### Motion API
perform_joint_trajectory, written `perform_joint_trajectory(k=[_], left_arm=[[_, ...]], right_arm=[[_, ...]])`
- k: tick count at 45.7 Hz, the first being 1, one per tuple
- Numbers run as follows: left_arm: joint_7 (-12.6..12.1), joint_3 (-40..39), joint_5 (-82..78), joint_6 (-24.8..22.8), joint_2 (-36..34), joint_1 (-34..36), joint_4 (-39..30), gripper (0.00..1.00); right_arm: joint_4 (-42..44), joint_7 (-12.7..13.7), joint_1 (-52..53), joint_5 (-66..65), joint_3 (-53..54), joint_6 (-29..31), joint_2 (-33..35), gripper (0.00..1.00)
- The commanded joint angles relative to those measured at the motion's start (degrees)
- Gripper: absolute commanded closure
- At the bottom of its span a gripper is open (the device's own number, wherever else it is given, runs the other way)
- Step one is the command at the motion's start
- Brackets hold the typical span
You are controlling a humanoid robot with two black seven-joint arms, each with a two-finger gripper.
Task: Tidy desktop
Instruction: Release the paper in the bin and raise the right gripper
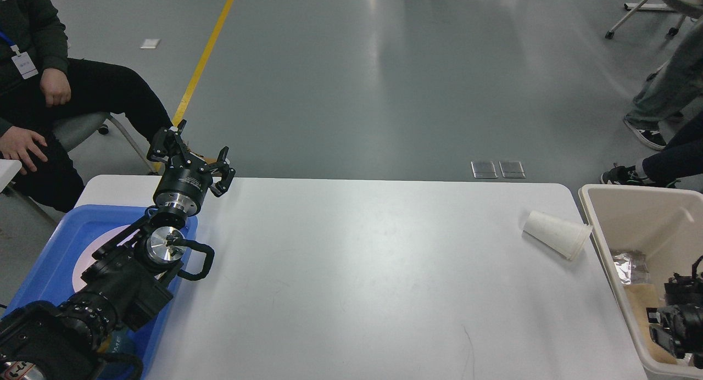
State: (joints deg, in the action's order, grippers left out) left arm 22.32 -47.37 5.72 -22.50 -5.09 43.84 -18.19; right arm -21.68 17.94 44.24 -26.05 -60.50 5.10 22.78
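Bench (357,270), white, matte, round-cornered, is lying beneath and right of the left tool (192,152), which is hovering at its far-left edge, fingers spread, gripping nothing. Right tool (678,319) is showing dark over the beige plastic bin (598,242); finger state cannot be told. White paper cup (557,234) is lying tipped beside the bin.

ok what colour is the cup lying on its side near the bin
White. The paper cup shows best in the head view, lying on the desktop.
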Motion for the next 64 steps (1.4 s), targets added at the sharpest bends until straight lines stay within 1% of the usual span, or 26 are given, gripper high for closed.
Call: perform_joint_trajectory(k=[1,5,28,31,34,38,41,43,46,50,53,54,59,64], left_arm=[[0.0,0.0,0.0,0.0,0.0,0.02,0.0,0.04],[0.0,0.0,0.0,0.0,0.0,0.02,0.0,0.04],[0.0,0.0,-0.09,0.0,0.08,0.02,0.0,0.04],[0.0,0.0,0.0,0.0,0.0,-0.07,0.0,0.04],[0.0,0.0,0.0,0.0,0.0,-0.07,0.0,0.04],[0.0,0.0,0.0,0.0,0.08,-0.07,0.0,0.04],[0.0,0.0,0.0,0.0,0.0,-0.07,0.0,0.04],[0.0,0.0,0.0,0.0,0.0,-0.07,0.0,0.04],[0.0,0.0,0.0,0.0,0.0,-0.07,0.0,0.04],[0.0,0.0,0.0,0.0,0.0,0.02,0.0,0.04],[0.0,0.0,0.0,0.0,0.0,-0.07,0.0,0.04],[0.0,0.0,-0.09,0.0,0.0,-0.07,0.0,0.04],[0.0,0.0,0.0,0.0,0.0,0.02,0.0,0.04],[0.0,0.0,0.0,0.0,0.0,-0.07,0.0,0.04]], right_arm=[[1.2,-0.01,0.06,0.74,3.45,-0.79,0.33,0.0],[1.38,-0.01,-0.21,0.82,5.92,-0.88,0.68,0.0],[0.24,-0.01,1.2,1.09,6.28,-0.18,1.82,0.0],[-2.04,0.08,3.65,1.09,6.19,0.17,3.4,0.0],[-6.16,0.08,10.32,1.18,5.84,1.49,7.43,0.0],[-14.68,0.08,21.47,1.26,5.05,6.75,13.5,0.0],[-19.35,0.08,30.7,1.26,3.91,12.72,16.23,0.0],[-21.38,0.08,36.94,1.18,2.33,17.9,16.76,0.0],[-22.88,-0.01,45.12,1.18,0.13,27.21,16.42,0.0],[-24.11,-0.01,55.23,1.35,-0.67,40.31,14.22,0.0],[-24.63,-0.18,62.09,1.35,-0.67,48.49,12.29,0.0],[-25.25,-0.27,64.02,1.44,-0.67,49.9,11.33,0.0],[-28.06,-0.44,71.76,1.88,-0.49,49.9,6.32,0.0],[-31.92,-0.36,76.69,5.04,-1.02,49.9,0.08,0.0]])
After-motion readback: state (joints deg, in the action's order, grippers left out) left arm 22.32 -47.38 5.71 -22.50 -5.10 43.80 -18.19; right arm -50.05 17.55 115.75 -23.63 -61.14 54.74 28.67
